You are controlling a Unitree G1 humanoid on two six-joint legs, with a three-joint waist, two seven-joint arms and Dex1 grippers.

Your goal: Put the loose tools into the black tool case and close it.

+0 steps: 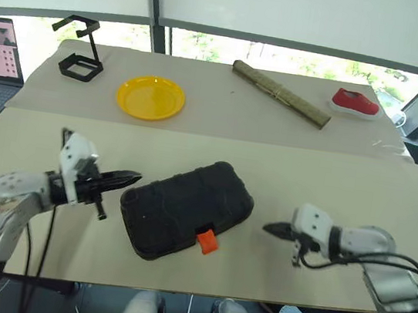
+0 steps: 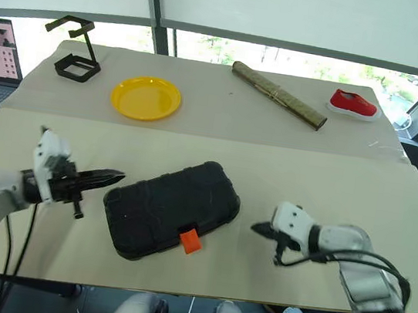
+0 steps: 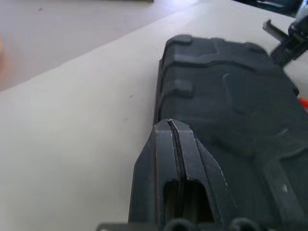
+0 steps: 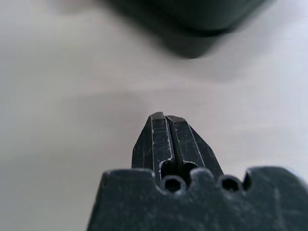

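Black tool case point(image 1: 184, 209) lies shut on the near table, orange latch point(image 1: 207, 241) toward the robot — left gripper point(image 1: 133, 178) and right gripper point(image 1: 269, 227) flank it, both clenched empty, apart from it.

The table point(image 1: 284, 175) is seen from overhead by both eye views; the black tool case point(image 3: 231, 110) is shared up close by the wrist views.

Left gripper point(image 1: 133, 178) pinched closed, empty, pointing inward and near level. Right gripper point(image 1: 269, 228) also closed, empty, pointing inward, tipped down. The 2 arms reach in from opposite sides, tips well apart.
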